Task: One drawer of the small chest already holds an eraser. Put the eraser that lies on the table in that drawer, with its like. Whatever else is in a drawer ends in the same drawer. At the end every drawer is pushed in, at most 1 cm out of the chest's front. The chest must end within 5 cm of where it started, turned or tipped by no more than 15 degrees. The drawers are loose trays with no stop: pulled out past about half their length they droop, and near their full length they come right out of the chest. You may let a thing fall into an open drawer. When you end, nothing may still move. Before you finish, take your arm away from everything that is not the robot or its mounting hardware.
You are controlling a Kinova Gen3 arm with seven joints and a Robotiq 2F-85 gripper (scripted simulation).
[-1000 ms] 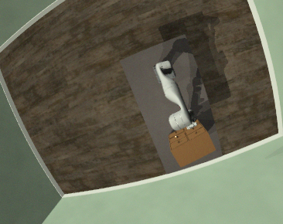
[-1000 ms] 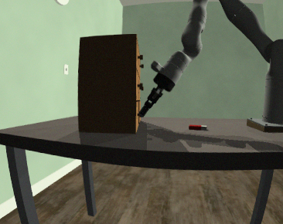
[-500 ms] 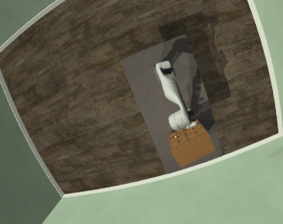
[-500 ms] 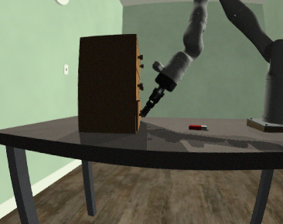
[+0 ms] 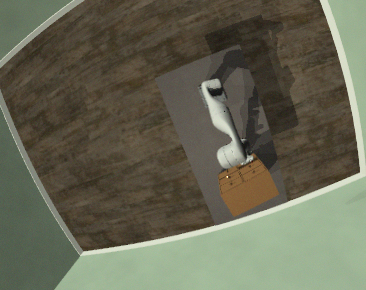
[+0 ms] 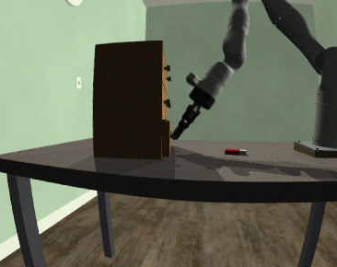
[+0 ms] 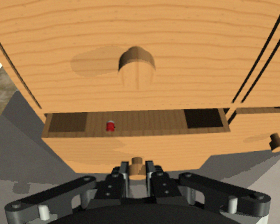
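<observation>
The chest [image 5: 254,197] [image 6: 128,101] stands upright. Its bottom drawer [image 6: 168,131] [image 7: 98,152] is partly out and looks level. My gripper [image 6: 174,137] [image 7: 137,171] is shut on that drawer's knob [image 7: 136,165]. Inside the drawer, through the gap, shows a small red thing [image 7: 110,126] with a pale tip, seen only in part; it looks like an eraser. Dark patches lie at both ends of the tray. The table's eraser [image 6: 235,152], red with a pale end, lies flat between the chest and the arm's base; it is not visible in the top view.
Above the open drawer is a closed drawer front [image 7: 191,55] with a round knob [image 7: 136,67] sticking out. Another drawer [image 7: 251,131] with a knob [image 7: 277,142] is at the right in the wrist view. The arm's base [image 6: 319,149] stands on the table [image 6: 198,172].
</observation>
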